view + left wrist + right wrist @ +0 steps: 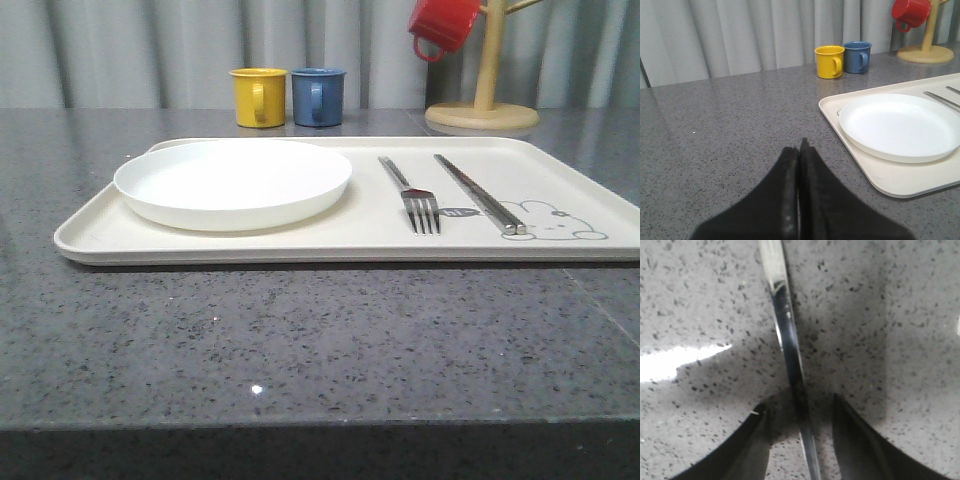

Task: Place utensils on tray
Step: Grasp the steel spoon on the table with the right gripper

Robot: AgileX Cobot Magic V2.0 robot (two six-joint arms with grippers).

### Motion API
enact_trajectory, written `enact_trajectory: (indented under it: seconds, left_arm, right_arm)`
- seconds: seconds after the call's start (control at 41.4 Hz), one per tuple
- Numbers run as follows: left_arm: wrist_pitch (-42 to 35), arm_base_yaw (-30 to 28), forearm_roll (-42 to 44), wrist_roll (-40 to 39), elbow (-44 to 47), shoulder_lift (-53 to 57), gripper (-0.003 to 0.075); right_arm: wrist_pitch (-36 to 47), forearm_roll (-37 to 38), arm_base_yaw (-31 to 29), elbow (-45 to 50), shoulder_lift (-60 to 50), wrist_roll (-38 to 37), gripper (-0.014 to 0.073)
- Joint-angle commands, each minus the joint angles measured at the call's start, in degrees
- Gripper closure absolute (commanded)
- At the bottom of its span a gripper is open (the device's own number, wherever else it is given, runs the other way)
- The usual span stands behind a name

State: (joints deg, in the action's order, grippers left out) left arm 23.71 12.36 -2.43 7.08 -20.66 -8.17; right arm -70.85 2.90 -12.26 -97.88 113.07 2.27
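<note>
The cream tray (90, 240) lies on the grey counter. On it sit the round white plate (232, 180) at the left, a metal fork (415, 200) and a pair of metal chopsticks (478, 193) at the right, by the drawn bunny. In the left wrist view my left gripper (800, 148) is shut on nothing, well up over bare counter beside the tray (900, 182) and plate (900, 125). In the right wrist view my right gripper (799, 402) is open, its fingers either side of a slim shiny metal utensil handle (785, 325) lying on the counter. That utensil's head is out of view.
A yellow mug (259, 97) and a blue mug (318, 96) stand behind the tray. A red mug (441, 24) hangs on a wooden mug tree (483, 100) at the back right. A grey curtain closes off the back.
</note>
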Motion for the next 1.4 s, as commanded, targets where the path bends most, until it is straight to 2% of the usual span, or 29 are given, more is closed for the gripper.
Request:
enact_trajectory:
  seconds: [0.0, 0.073, 0.266, 0.363, 0.58, 0.822, 1.185, 1.378]
  left_arm:
    - [-4.9, 0.0, -0.5, -0.4, -1.4, -0.6, 0.0739]
    - [-4.9, 0.0, -0.5, -0.4, -1.4, -0.6, 0.0739]
    - [-4.9, 0.0, -0.5, -0.4, -1.4, -0.6, 0.0739]
    - [-4.9, 0.0, -0.5, -0.4, -1.4, -0.6, 0.0739]
    - [-4.9, 0.0, -0.5, -0.4, -1.4, -0.6, 0.0739]
    - [-4.9, 0.0, -0.5, -0.4, -1.4, -0.6, 0.0739]
    - [-4.9, 0.0, -0.5, -0.4, -1.4, -0.6, 0.0739]
    - [-4.9, 0.0, -0.5, -0.4, -1.4, -0.6, 0.0739]
  right_arm:
    - [-2.9, 0.1, -0.4, -1.8, -3.1, 0.6, 0.0268]
    - [-3.0, 0.1, -0.4, -1.8, -3.1, 0.6, 0.0312]
    - [-3.5, 0.1, -0.4, -1.8, -3.2, 0.6, 0.055]
    - [-4.0, 0.1, -0.4, -1.8, -3.9, 0.6, 0.0605]
    - [-5.3, 0.0, -0.4, -1.9, -7.6, 0.6, 0.061]
    - [-5.6, -5.0, 2.2, -1.9, -14.0, -1.0, 0.061]
    - [-5.6, -6.0, 17.9, -1.9, -15.5, -10.0, 0.061]
    - [-5.6, -6.0, 23.3, -1.9, -11.8, -13.3, 0.0609]
